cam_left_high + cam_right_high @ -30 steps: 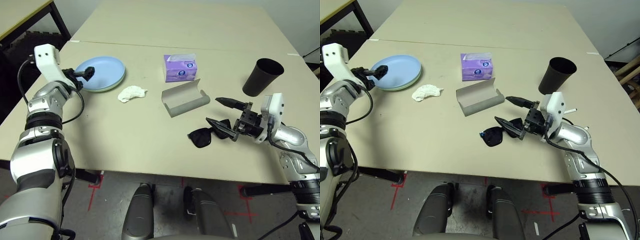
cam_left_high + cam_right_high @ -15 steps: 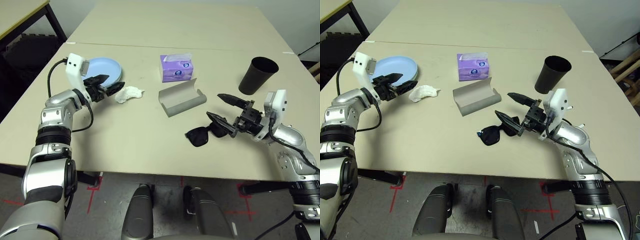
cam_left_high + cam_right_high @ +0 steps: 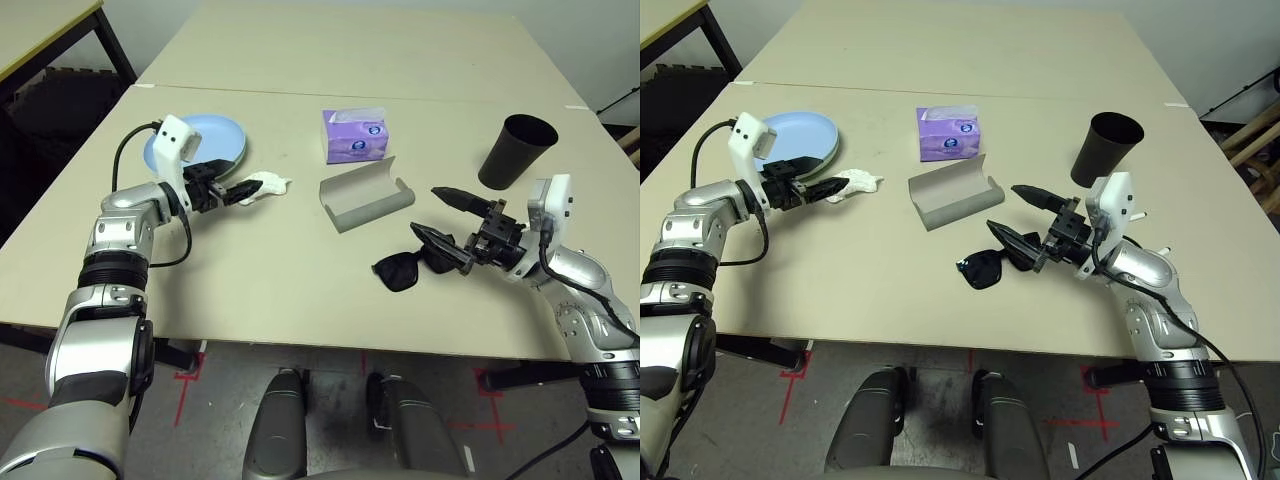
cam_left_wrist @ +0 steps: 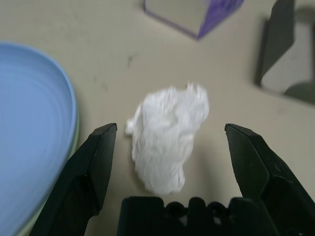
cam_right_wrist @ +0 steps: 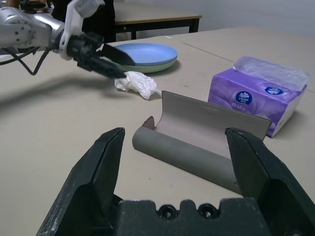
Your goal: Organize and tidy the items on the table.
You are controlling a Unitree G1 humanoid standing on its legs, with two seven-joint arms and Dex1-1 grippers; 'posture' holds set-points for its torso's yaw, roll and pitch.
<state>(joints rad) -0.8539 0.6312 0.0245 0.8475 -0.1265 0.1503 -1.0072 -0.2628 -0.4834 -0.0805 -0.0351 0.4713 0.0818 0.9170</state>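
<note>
Reaching for the crumpled white tissue wad (image 4: 168,136), your left gripper (image 4: 170,147) has its fingers spread wide with the wad lying between them on the table (image 3: 250,270), just beside the light blue plate (image 3: 205,140). You judge the grasp is next: ease forward and close. Your right gripper (image 3: 452,222) hangs parted, empty, by the black sunglasses (image 3: 405,270).
</note>
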